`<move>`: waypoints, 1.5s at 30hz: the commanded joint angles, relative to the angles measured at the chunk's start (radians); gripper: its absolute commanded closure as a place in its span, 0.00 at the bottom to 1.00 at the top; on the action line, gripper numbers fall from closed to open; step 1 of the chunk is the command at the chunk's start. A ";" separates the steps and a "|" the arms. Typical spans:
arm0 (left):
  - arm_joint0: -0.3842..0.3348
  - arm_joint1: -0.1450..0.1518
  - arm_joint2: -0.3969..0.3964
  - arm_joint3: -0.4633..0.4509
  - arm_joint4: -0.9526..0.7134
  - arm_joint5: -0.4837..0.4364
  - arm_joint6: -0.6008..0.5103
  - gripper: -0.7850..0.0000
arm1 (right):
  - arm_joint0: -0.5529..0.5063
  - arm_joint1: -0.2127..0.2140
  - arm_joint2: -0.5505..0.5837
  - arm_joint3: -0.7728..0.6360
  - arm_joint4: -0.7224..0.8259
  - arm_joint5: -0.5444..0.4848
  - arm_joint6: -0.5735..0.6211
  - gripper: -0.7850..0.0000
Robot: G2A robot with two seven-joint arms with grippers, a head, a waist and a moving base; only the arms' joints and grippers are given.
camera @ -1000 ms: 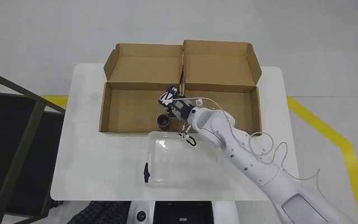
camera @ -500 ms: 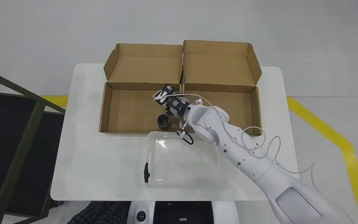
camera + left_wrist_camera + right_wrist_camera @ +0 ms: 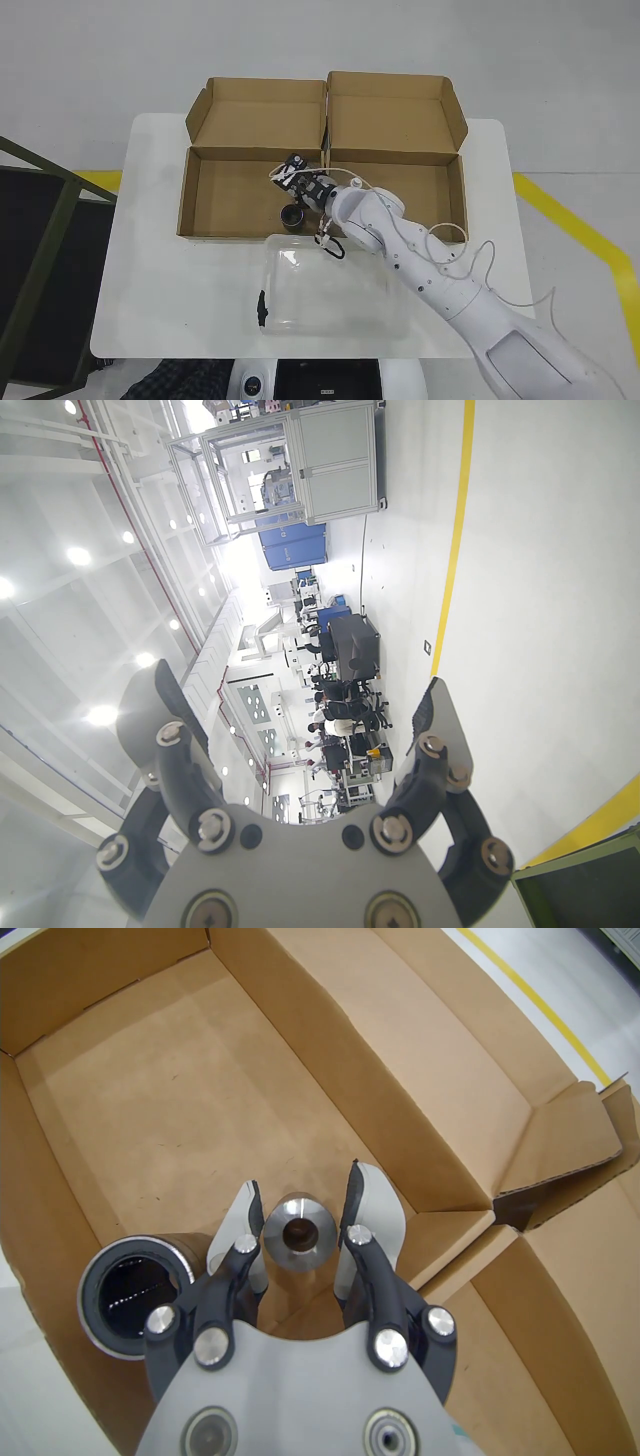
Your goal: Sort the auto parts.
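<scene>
My right gripper (image 3: pixel 291 171) (image 3: pixel 303 1205) hangs over the right end of the left cardboard box (image 3: pixel 215 195) (image 3: pixel 150 1078), opening around a silver metal cylinder (image 3: pixel 300 1233) with a bore through it, seen end-on between the fingers. A dark ring-shaped bearing (image 3: pixel 292 214) (image 3: pixel 130 1298) lies on the box floor just beside the gripper, toward the box's front wall. My left gripper (image 3: pixel 300 700) is open and holds nothing; it points into the room, away from the table.
The right cardboard box (image 3: pixel 440 190) (image 3: pixel 550 1278) adjoins the left one, both with lids folded back. A clear plastic tray (image 3: pixel 300 300) stands at the table's front, with a small black part (image 3: pixel 260 305) at its left edge.
My right gripper has moved a little to the left and farther over the left box, now letting go of the cylinder. The bearing has not moved.
</scene>
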 commanded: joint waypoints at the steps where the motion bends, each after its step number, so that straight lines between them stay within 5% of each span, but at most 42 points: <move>1: 0.000 0.000 0.000 0.000 0.000 0.000 0.000 0.00 | -0.001 -0.002 0.003 -0.001 0.000 -0.003 0.000 0.59; 14: 0.000 0.000 0.000 0.000 0.000 0.000 0.000 0.00 | -0.066 0.011 0.082 -0.183 -0.018 -0.052 -0.015 0.57; 26: 0.000 0.000 0.000 0.000 0.000 0.000 0.000 0.00 | -0.315 0.078 0.271 -0.517 -0.068 -0.175 -0.074 0.51; 31: 0.000 0.000 0.000 0.000 0.000 0.000 0.000 0.00 | -0.449 0.110 0.384 -0.634 -0.102 -0.227 -0.112 0.16; 34: 0.000 0.000 0.000 0.000 0.000 0.000 0.000 0.00 | -0.526 0.126 0.455 -0.696 -0.122 -0.258 -0.145 0.07; 45: 0.000 0.000 0.000 0.000 0.000 0.000 0.000 0.00 | -0.778 0.173 0.742 -0.813 -0.134 -0.347 -0.316 0.00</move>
